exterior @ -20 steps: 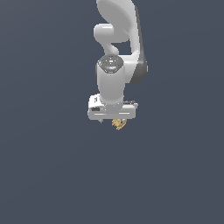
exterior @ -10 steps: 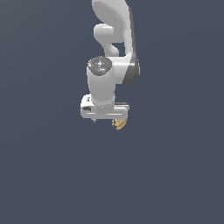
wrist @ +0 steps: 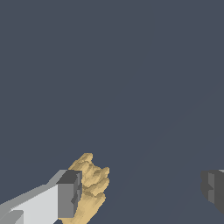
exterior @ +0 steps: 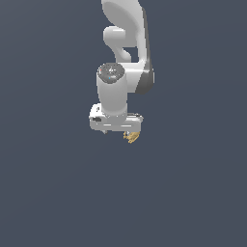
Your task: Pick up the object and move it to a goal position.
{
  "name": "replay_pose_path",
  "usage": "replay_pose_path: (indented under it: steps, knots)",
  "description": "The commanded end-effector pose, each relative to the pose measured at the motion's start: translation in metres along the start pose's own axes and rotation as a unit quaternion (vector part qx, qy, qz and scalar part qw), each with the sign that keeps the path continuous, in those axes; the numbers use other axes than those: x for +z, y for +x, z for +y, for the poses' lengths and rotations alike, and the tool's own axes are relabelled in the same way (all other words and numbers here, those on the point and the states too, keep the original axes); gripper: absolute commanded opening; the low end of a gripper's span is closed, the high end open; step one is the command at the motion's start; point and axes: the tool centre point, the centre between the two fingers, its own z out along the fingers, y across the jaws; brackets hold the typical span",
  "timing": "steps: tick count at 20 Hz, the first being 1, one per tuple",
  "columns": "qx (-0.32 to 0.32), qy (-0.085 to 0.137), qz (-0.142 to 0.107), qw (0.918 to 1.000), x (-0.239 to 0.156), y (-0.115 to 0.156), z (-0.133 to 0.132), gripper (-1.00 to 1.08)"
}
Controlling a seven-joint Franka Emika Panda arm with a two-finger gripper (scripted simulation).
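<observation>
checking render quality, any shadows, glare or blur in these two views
Exterior view: sharp, flat grey backdrop with no cast shadow, soft shading on the white arm, a small highlight on its dark cap. Wrist view: sharp, no glare; the tan object is evenly lit beside one finger of the pincer.

The arm [exterior: 126, 38] ran off the exterior view's top edge, the gripper [wrist: 140, 192] hid only part of the object [exterior: 131, 137] there, and both fingers [wrist: 68, 197] were cropped in the wrist view.
</observation>
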Motion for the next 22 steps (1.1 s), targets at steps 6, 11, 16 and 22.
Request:
replay_pose_path:
  steps: [6, 11, 16, 22]
  knots:
    - [0.041, 0.0, 0.001, 0.9991, 0.005, -0.007, -0.009, 1.0]
    - [0.086, -0.001, 0.002, 0.9963, 0.009, -0.016, -0.019, 1.0]
    - [0.141, -0.001, 0.003, 0.99, 0.015, -0.026, -0.031, 1.0]
    - [0.207, -0.001, 0.005, 0.9784, 0.021, -0.04, -0.044, 1.0]
